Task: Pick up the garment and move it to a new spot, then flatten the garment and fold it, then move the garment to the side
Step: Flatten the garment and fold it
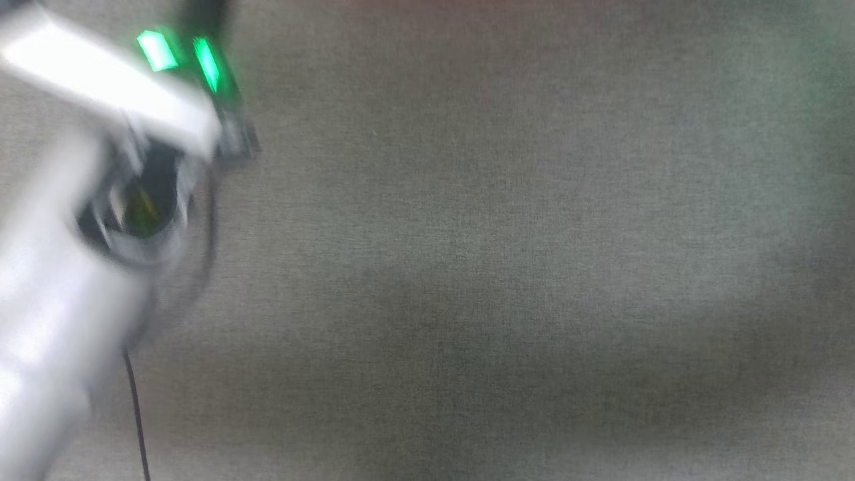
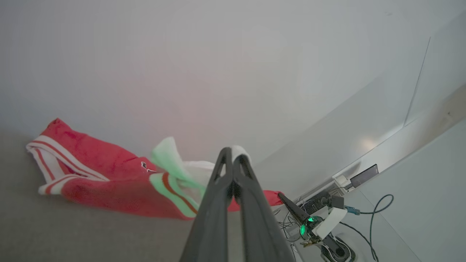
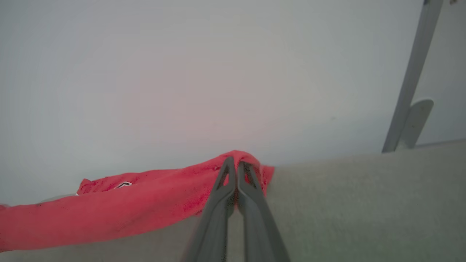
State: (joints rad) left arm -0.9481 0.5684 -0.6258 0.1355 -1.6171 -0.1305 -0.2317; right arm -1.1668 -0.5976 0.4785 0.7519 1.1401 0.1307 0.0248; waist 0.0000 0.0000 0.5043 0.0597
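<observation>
Nearest the head camera, our left forearm (image 1: 47, 300) shows as a blur across the grey worktop (image 1: 534, 267). Further out, both pairs of fingers are pressed fully together on cloth. The left fingers (image 2: 213, 218) pinch a white sleeve (image 2: 196, 171) at its edge. The right fingers (image 3: 216, 218) grip a red corner that peaks up around their tips. We read this as a two-point hold, one grip per end, so the jersey (image 2: 105, 167) can be lifted and carried spread out (a single pinch would let it hang like a rope). Beyond the tips it is swung out in the air above the worktop, with its striped hem at the far end from the left fingers. Behind it, close by, stands the pale wall (image 2: 218, 72).
</observation>
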